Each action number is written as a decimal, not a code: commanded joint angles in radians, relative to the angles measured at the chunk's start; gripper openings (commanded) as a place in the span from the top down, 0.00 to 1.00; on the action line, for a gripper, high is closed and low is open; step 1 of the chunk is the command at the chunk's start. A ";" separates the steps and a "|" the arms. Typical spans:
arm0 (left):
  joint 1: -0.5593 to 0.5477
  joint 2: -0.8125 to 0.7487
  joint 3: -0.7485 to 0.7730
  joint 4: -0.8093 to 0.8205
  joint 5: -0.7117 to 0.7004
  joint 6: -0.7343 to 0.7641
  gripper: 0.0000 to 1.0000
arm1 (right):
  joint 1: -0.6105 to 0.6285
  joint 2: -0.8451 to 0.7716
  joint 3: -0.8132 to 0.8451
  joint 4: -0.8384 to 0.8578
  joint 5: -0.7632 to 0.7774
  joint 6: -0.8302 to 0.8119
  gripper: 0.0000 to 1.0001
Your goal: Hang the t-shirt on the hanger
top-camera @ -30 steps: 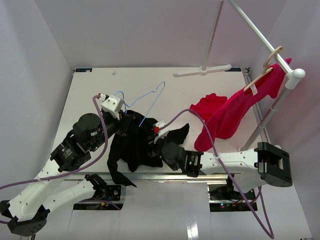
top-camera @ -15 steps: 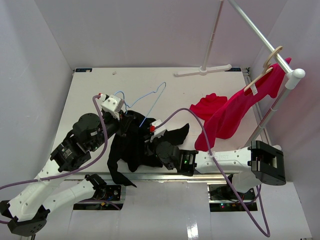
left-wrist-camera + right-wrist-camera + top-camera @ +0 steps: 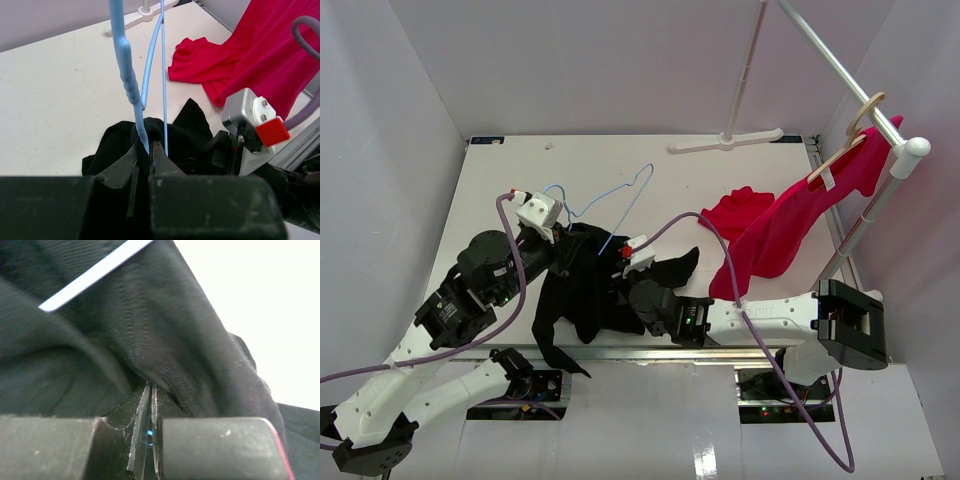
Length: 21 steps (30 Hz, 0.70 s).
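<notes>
From above, I see the t-shirt point(image 3: 585, 295) bunched on the table point(image 3: 500, 170) near the front edge, between my two arms, with the hanger point(image 3: 623, 203) poking out of its far side, hook lying towards the back. The left gripper point(image 3: 563, 252) sits at the cloth's upper left, the right gripper point(image 3: 623, 288) pushed in from the other side. A red shirt point(image 3: 785, 220) hangs on the rack at the right and is not my concern. On the left wrist, the jaws are clamped on the hanger's wire just where it enters the black cloth, a little cloth bunched around the pinch. On the right wrist, the jaws are pressed together at a seam fold of the t-shirt; I can't tell whether any cloth is caught between them. I judge this as midway: one part of the hanger is inside the t-shirt, but the shoulders are not seated and the cloth needs pulling over the rest.
</notes>
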 commanded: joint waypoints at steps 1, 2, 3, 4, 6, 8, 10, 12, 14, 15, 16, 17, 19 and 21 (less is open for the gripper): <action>-0.001 -0.054 0.004 0.027 0.051 0.023 1.00 | -0.028 -0.115 -0.055 0.014 0.074 -0.005 0.92; -0.001 -0.063 0.004 0.019 0.074 0.035 1.00 | -0.034 -0.148 -0.080 0.014 0.080 0.000 0.92; -0.001 -0.070 0.005 0.011 0.099 0.046 1.00 | -0.040 -0.179 -0.105 0.014 0.087 0.006 0.92; -0.001 -0.075 0.008 0.003 0.109 0.053 1.00 | -0.052 -0.216 -0.127 0.014 0.088 0.003 0.92; -0.001 -0.086 0.015 -0.014 0.130 0.066 1.00 | -0.076 -0.290 -0.168 0.012 0.087 -0.004 0.92; -0.001 -0.099 0.016 -0.027 0.167 0.078 1.00 | -0.105 -0.351 -0.190 -0.006 0.064 -0.010 0.92; -0.001 -0.111 0.013 -0.036 0.228 0.089 1.00 | -0.139 -0.412 -0.205 -0.025 0.034 -0.016 0.92; 0.000 -0.116 0.015 -0.055 0.270 0.103 1.00 | -0.177 -0.464 -0.206 -0.057 -0.007 -0.022 0.92; 0.001 -0.111 0.017 -0.078 0.297 0.125 1.00 | -0.209 -0.499 -0.197 -0.095 -0.060 -0.023 0.92; 0.000 -0.110 0.016 -0.084 0.310 0.129 1.00 | -0.227 -0.518 -0.191 -0.116 -0.084 -0.023 0.92; -0.001 -0.110 0.014 -0.087 0.324 0.135 1.00 | -0.243 -0.536 -0.183 -0.135 -0.099 -0.024 0.92; -0.001 -0.108 0.012 -0.089 0.337 0.154 1.00 | -0.252 -0.546 -0.175 -0.149 -0.103 -0.025 0.92; -0.001 -0.104 0.014 -0.099 0.378 0.169 1.00 | -0.281 -0.564 -0.147 -0.191 -0.120 -0.032 0.92; 0.000 -0.095 0.022 -0.111 0.402 0.174 1.00 | -0.310 -0.574 -0.127 -0.223 -0.137 -0.032 0.92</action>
